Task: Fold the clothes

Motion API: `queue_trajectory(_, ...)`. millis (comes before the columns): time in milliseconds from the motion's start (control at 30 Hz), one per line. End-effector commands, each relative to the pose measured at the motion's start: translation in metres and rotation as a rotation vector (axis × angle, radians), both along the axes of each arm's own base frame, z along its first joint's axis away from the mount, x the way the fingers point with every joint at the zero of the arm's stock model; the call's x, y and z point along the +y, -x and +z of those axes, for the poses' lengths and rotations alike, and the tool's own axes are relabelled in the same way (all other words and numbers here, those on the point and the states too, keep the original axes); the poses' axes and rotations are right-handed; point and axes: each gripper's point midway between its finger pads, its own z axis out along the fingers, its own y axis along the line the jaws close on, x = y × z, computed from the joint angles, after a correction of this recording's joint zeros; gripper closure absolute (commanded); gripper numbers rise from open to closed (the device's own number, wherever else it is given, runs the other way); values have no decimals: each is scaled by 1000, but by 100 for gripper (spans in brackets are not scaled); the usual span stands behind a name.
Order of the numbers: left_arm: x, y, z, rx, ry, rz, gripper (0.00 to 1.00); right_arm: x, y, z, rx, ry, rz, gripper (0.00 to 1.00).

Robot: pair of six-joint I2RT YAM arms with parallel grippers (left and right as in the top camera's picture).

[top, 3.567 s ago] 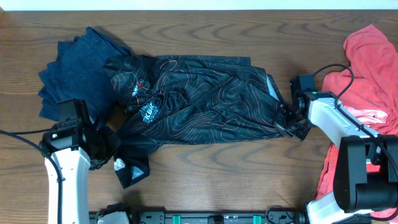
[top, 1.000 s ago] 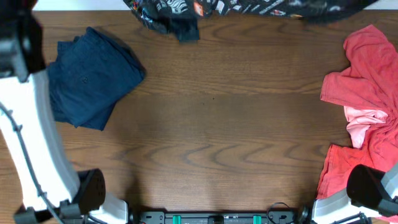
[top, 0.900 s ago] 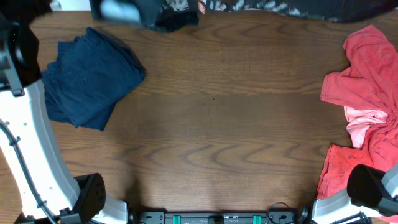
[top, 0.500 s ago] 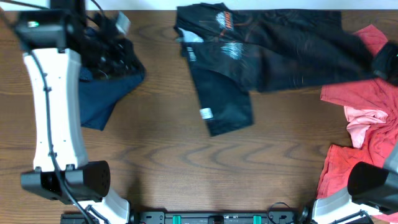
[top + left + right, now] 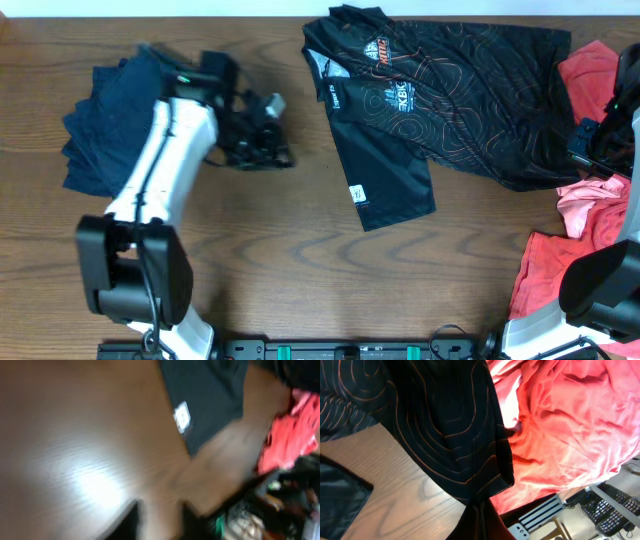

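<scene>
While the black shirt [image 5: 470,100] with its thin orange contour lines lies spread mostly flat across the far right part of the table [image 5: 300,290], printed logos facing up, one plain black flap of it reaches toward the near side. A small white tag [image 5: 357,194] sits at the flap's lower left corner. The shirt's right edge overlaps the coral-red shirt [image 5: 600,75] heaped at the table's right end.

From where I stand the right gripper [image 5: 590,145] sits at that edge. Its wrist camera shows the fingers pressed together on the shirt's hem, the cloth gathering into a pinch at the gripper [image 5: 480,510], with wood to the left and the coral-red shirt [image 5: 570,425] to the right. A paler pink shirt [image 5: 585,210] lies just beside the black hem on the near side, and a second red garment [image 5: 550,280] lies at the near right corner.

The left gripper [image 5: 265,140] hovers over bare wood left of the shirt, apart from it and holding nothing. Its wrist view is badly blurred, but two dark fingers [image 5: 127,522] show at the bottom with wood between them, so the jaws stand apart. Beyond the left arm, at the table's far left, a navy garment [image 5: 100,130] lies in a rough pile.
</scene>
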Motion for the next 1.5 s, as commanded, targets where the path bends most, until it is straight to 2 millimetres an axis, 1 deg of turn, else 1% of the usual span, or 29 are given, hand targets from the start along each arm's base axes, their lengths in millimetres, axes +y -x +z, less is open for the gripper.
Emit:
queue_trajectory(0,-27,-1,-17,17,40,42,32,-8,4,1,9,26,-9,99)
queue_trajectory(67,-42,-11,-26,-43,53,54,26,-8,4,1,9,27,-10,99)
queue_trajectory(200,-60,-29,-43,-146,-18,87,18,-8,4,1,9,26,-9,99)
queue_trajectory(333,-83,-38,-56,-200,-14,50,16,-8,4,1,10,25,-9,99)
queue_trajectory(467,-84,-53,-83,-225,-50,65,16,-7,6,2,16,23,-9,99)
queue_trajectory(667,-92,-70,-109,-258,-38,65,16,-7,6,2,15,23,-9,99)
queue_trajectory(767,-95,-75,-120,-266,-33,66,16,-7,6,2,15,23,-9,99)
queue_trajectory(867,-101,-75,-132,-261,-30,63,16,-7,6,2,16,23,-9,99)
queue_trajectory(967,-116,-73,-138,-244,-2,77,18,-8,5,2,12,24,-9,99)
queue_trajectory(1100,-140,-64,-143,-248,20,53,28,-8,4,2,8,26,-9,99)
queue_trajectory(1167,-149,-60,-146,-257,15,35,31,-8,4,2,8,26,-9,99)
queue_trajectory(1300,-149,-61,-149,-290,-35,44,55,-8,4,2,7,26,-9,99)
queue_trajectory(1367,-147,-64,-149,-290,-37,57,79,-8,4,2,6,26,-9,99)
queue_trajectory(1400,-144,-65,-149,-289,-38,63,87,-8,4,2,6,26,-9,99)
queue_trajectory(1433,-141,-67,-149,-285,-39,72,93,-8,3,2,5,27,-9,99)
queue_trajectory(1467,-137,-69,-147,-282,-43,80,94,-8,3,2,4,28,-9,99)
